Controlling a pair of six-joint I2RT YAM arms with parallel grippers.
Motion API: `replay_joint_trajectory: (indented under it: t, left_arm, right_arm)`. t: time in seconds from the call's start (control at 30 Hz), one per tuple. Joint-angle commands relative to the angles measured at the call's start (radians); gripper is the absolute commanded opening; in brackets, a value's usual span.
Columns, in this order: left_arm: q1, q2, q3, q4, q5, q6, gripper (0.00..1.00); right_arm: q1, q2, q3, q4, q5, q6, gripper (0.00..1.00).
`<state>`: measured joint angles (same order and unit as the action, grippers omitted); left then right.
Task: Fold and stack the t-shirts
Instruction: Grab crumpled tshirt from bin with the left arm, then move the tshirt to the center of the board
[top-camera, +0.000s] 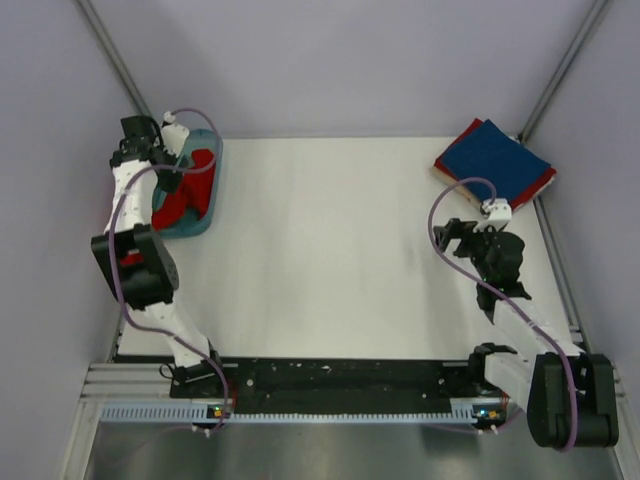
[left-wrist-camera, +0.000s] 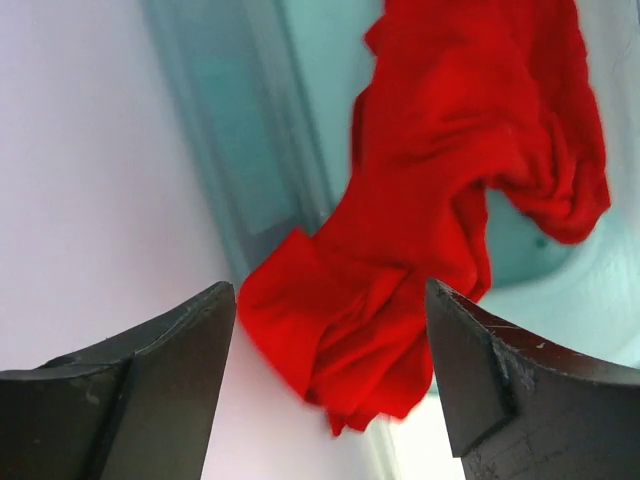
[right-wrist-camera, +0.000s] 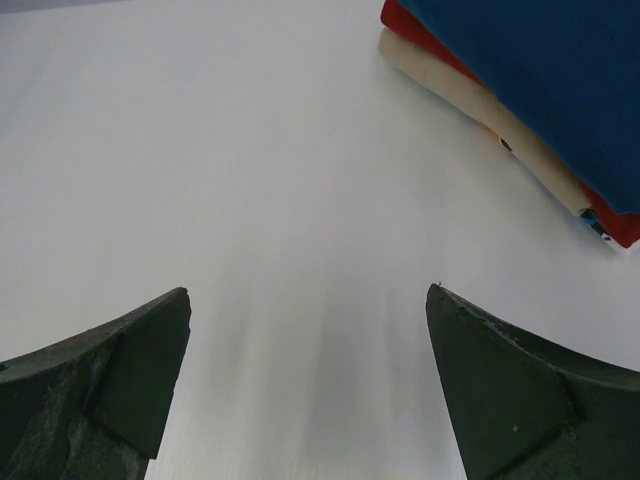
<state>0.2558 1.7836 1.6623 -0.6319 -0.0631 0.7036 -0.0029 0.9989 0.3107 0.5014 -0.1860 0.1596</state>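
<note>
A crumpled red t-shirt (top-camera: 188, 190) lies in the teal tray (top-camera: 212, 152) at the far left; in the left wrist view the red cloth (left-wrist-camera: 430, 200) hangs over the tray rim (left-wrist-camera: 225, 150). My left gripper (left-wrist-camera: 330, 300) is open just above that cloth, holding nothing. A folded stack with a navy blue t-shirt (top-camera: 495, 158) on top, red and cream layers beneath, lies at the far right; it also shows in the right wrist view (right-wrist-camera: 540, 80). My right gripper (right-wrist-camera: 308, 295) is open and empty over bare table, short of the stack.
The white table (top-camera: 330, 250) lies between tray and stack. Grey walls close the left, right and back. A metal rail (top-camera: 300, 395) with the arm bases runs along the near edge.
</note>
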Motion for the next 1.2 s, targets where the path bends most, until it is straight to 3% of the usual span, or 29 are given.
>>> replay_joint_trajectory:
  t: [0.0, 0.13, 0.27, 0.3, 0.33, 0.37, 0.4, 0.57, 0.67, 0.8, 0.87, 1.0, 1.07, 1.17]
  left_arm:
    - [0.005, 0.230, 0.232, -0.224, 0.170, -0.090, 0.81]
    - [0.007, 0.400, 0.405, -0.265, 0.244, -0.203, 0.82]
    - [0.005, 0.502, 0.461, -0.273, 0.279, -0.239, 0.79]
    - [0.003, 0.519, 0.468, -0.275, 0.266, -0.242, 0.70]
    - [0.003, 0.530, 0.473, -0.273, 0.246, -0.242, 0.51]
    - [0.005, 0.530, 0.478, -0.275, 0.230, -0.237, 0.31]
    - [0.003, 0.518, 0.481, -0.273, 0.214, -0.236, 0.00]
    - [0.005, 0.265, 0.374, -0.154, 0.207, -0.273, 0.00]
    - [-0.001, 0.061, 0.298, -0.066, 0.313, -0.279, 0.00]
    - [-0.055, -0.168, 0.254, -0.090, 0.446, -0.211, 0.00]
    - [-0.082, -0.309, 0.219, -0.109, 0.581, -0.164, 0.00]
    - [-0.223, -0.548, 0.111, -0.129, 0.729, -0.080, 0.00]
    - [-0.323, -0.550, 0.204, -0.301, 0.817, -0.052, 0.00]
    - [-0.404, -0.541, 0.193, -0.356, 0.885, -0.104, 0.00]
  right_arm:
    - [-0.003, 0.017, 0.054, -0.018, -0.032, 0.003, 0.99]
    - [-0.003, 0.009, 0.082, -0.086, -0.029, -0.022, 0.99]
    - [-0.003, -0.008, 0.091, -0.110, -0.012, -0.041, 0.99]
    - [-0.003, -0.006, 0.093, -0.116, -0.010, -0.045, 0.99]
    - [-0.003, -0.008, 0.096, -0.124, -0.006, -0.046, 0.99]
    - [-0.003, -0.006, 0.102, -0.130, -0.003, -0.048, 0.99]
    - [-0.003, -0.008, 0.106, -0.138, -0.003, -0.049, 0.99]
    - [-0.003, -0.017, 0.133, -0.150, -0.003, -0.043, 0.99]
    - [-0.003, -0.028, 0.148, -0.155, -0.020, -0.034, 0.99]
    - [-0.003, -0.054, 0.162, -0.161, -0.043, -0.028, 0.99]
    - [-0.003, -0.071, 0.159, -0.156, -0.050, -0.023, 0.99]
    - [-0.003, -0.094, 0.154, -0.138, -0.073, -0.008, 0.99]
    - [-0.003, -0.095, 0.159, -0.127, -0.102, 0.004, 0.99]
    - [-0.003, -0.085, 0.179, -0.129, -0.154, 0.021, 0.99]
